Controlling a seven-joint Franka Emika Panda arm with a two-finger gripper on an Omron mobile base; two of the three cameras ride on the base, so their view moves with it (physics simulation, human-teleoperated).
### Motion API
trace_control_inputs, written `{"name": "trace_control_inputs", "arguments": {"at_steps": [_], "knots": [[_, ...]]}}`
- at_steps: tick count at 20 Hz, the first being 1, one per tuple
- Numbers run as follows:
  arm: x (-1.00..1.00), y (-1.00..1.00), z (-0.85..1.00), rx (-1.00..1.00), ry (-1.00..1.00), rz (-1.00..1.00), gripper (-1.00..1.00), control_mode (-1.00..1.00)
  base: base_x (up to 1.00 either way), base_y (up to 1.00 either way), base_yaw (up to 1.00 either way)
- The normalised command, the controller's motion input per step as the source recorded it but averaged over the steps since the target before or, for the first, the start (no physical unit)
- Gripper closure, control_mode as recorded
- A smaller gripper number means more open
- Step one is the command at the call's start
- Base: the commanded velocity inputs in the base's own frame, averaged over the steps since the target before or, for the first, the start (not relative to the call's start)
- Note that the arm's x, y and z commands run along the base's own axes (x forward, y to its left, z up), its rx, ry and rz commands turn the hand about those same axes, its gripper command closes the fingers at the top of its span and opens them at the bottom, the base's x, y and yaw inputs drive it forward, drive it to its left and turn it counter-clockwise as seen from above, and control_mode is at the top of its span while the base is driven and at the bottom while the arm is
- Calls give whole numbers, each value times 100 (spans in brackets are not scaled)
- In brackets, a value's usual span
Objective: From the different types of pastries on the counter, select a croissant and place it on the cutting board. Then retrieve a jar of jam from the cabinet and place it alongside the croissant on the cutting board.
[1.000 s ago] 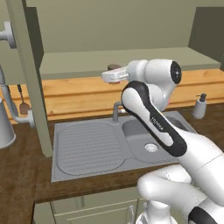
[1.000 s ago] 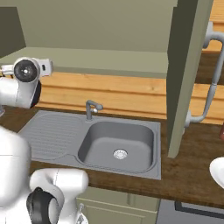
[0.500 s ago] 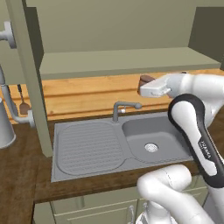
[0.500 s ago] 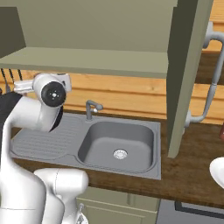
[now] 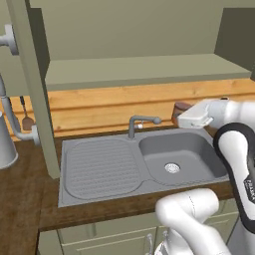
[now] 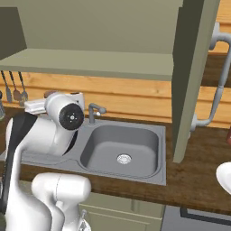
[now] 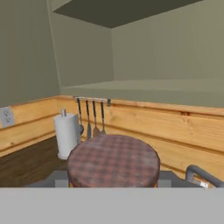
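1. The jar of jam [image 7: 113, 159] sits at 6 o'clock in the hand view, its brown checked lid facing the camera — the orange body is cut off by the bottom edge, only a thin sliver showing
2. The gripper [image 5: 182, 114] is closed around the jar; the fingertips themselves are hidden behind it. In the left base view the brown lid and part of the jar's side poke out at 9 o'clock of the white hand
3. The jar hangs in the air above the sink [image 5: 177, 158], toward its 3 o'clock end in the left base view, below the open cabinet [image 5: 144, 69] shelf
4. In the right base view the arm's joint covers most of the jar — a brownish bit [image 6: 51, 94] shows at 10 o'clock of it
5. Beyond the lid stand a white paper-towel roll [image 7: 67, 133] and hanging utensils [image 7: 91, 118], small and blurred
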Motion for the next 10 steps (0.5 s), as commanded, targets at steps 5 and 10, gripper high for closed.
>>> {"name": "trace_control_inputs", "arguments": {"at_steps": [5, 10], "knots": [[-8, 0, -15, 0, 0, 0, 100, -100, 0, 0, 0], [-26, 1, -13, -1, 0, 0, 100, 100, -60, 14, 0]]}}
